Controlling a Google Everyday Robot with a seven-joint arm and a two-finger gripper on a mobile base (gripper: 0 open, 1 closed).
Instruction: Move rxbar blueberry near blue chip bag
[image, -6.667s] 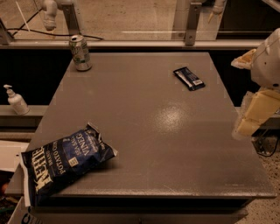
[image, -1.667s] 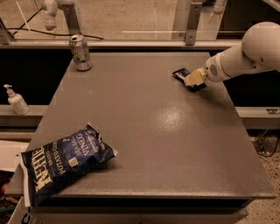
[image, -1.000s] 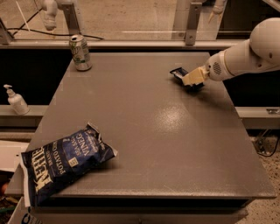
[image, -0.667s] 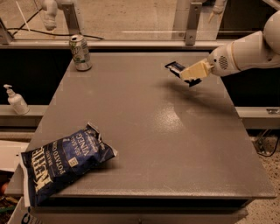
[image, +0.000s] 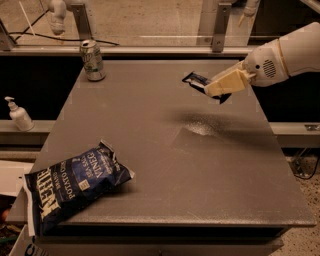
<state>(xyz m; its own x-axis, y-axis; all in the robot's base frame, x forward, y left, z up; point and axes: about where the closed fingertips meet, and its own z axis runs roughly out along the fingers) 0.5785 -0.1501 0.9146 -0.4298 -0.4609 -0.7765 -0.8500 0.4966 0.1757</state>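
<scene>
The rxbar blueberry (image: 196, 79) is a small dark navy wrapper held in the air above the table's right part. My gripper (image: 211, 90) is shut on it, with cream fingers (image: 225, 82) across its middle, reaching in from the right on a white arm. The blue chip bag (image: 72, 182) is large, crinkled and dark blue with white lettering. It lies at the table's front left corner, far from the bar and the gripper.
A green and silver can (image: 92, 60) stands at the table's back left. The grey table (image: 200, 160) has edges close at the front and right. A white pump bottle (image: 19, 114) stands on a ledge to the left. A railing runs behind.
My gripper came down on the bar at the back right, closed on it, lifted it off the table and carried it a little leftward. The chip bag and can have not moved.
</scene>
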